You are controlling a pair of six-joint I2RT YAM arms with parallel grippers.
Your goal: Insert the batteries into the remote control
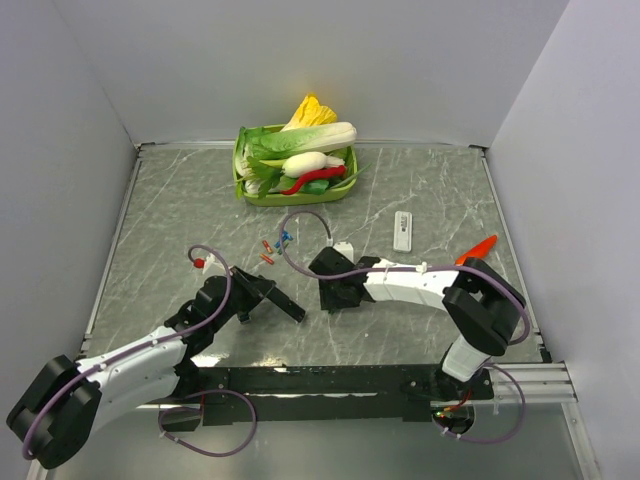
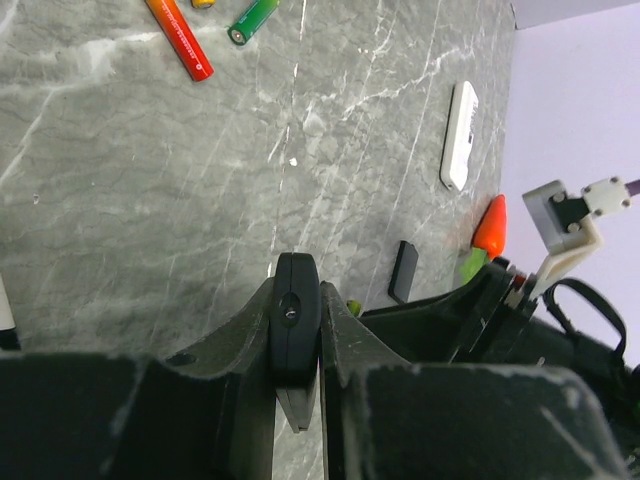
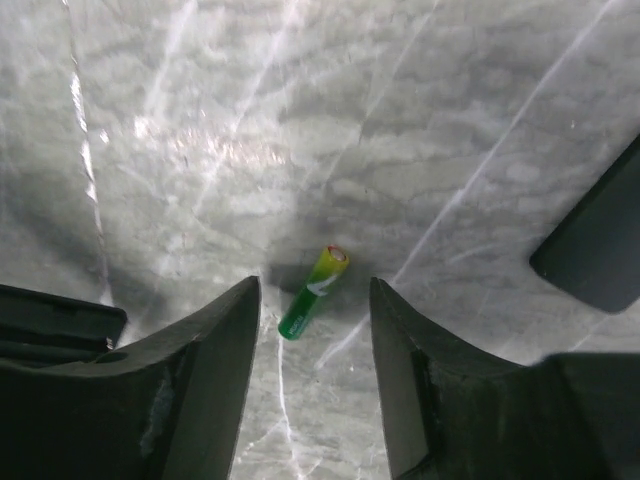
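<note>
Left gripper (image 2: 298,302): I am clamping the black remote (image 2: 296,325) edge-on between tight fingers, so it sits steady for loading.
Right gripper (image 3: 315,300): I am hanging it open and empty astride the green battery (image 3: 312,292).
Green battery: lying on the table (image 3: 300,120) beside the black remote, touching neither finger.
Other batteries (image 1: 274,246): lying beyond the black remote, awaiting their turn.
Next: I am judging a gentle squeeze should pick it up.

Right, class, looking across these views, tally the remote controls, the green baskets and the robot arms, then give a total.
Remote controls: 2, white remote and black remote
Green basket: 1
Robot arms: 2, left arm and right arm
Total: 5
</note>
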